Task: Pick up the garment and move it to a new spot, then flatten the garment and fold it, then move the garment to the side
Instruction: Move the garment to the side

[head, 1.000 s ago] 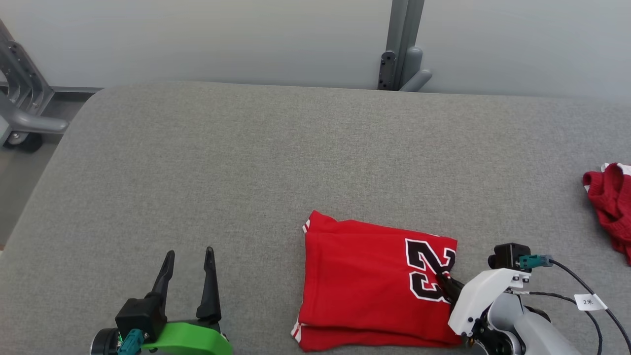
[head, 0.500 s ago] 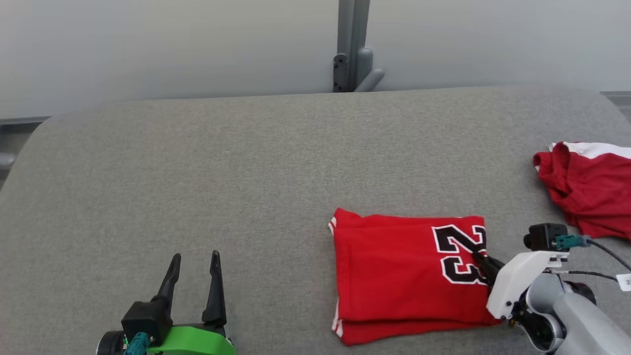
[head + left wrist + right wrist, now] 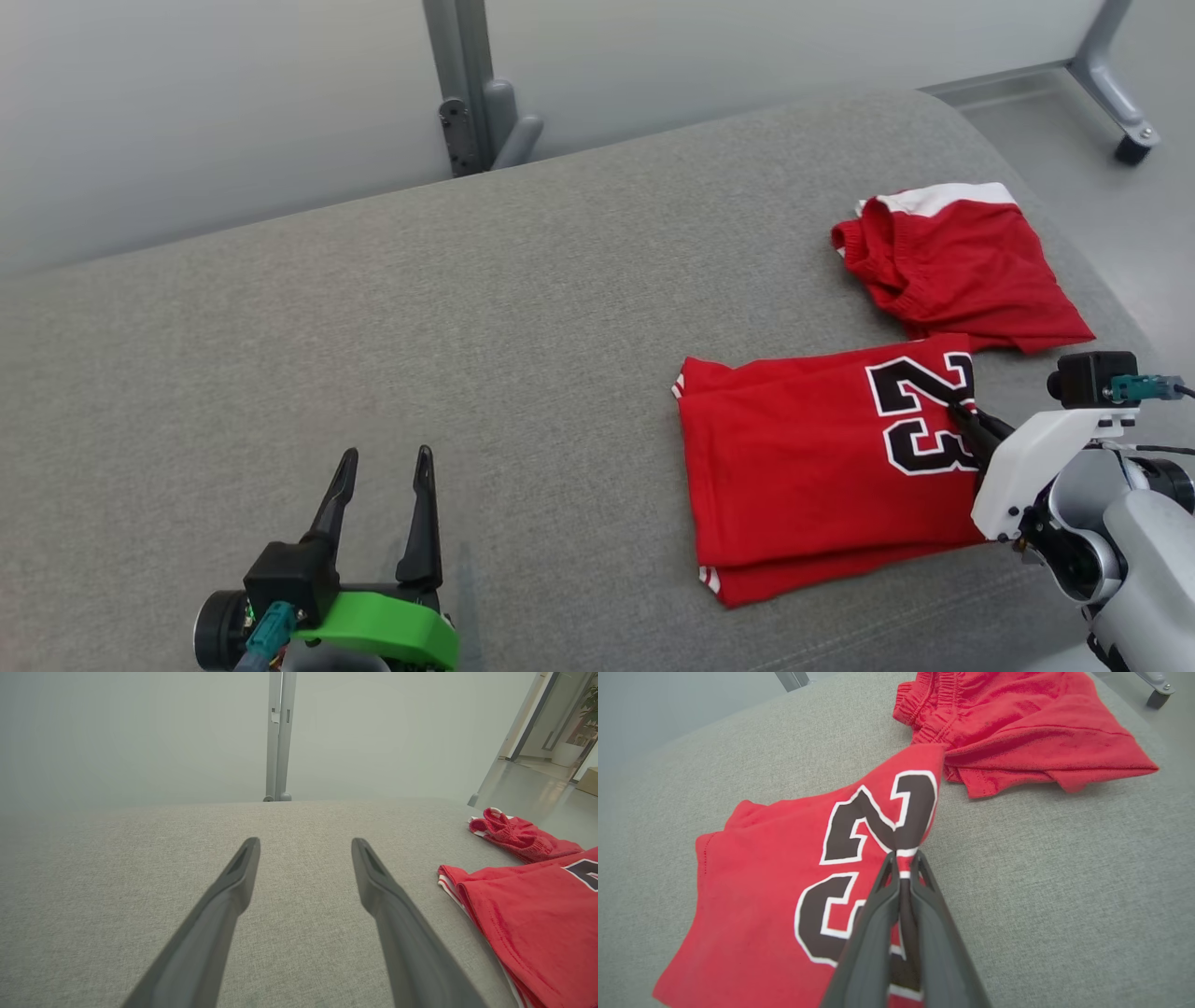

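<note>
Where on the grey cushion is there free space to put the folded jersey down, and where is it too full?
Free: the wide stretch of grey cushion between the open left gripper, the far edge by the metal post and the jersey. Crowded: the right end, where the red shorts meet the jersey's far corner and the right gripper pinches it.

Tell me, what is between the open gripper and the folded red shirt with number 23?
Nothing but bare grey fabric tabletop lies between the left gripper and the folded red number 23 shirt, seen in the head view.
</note>
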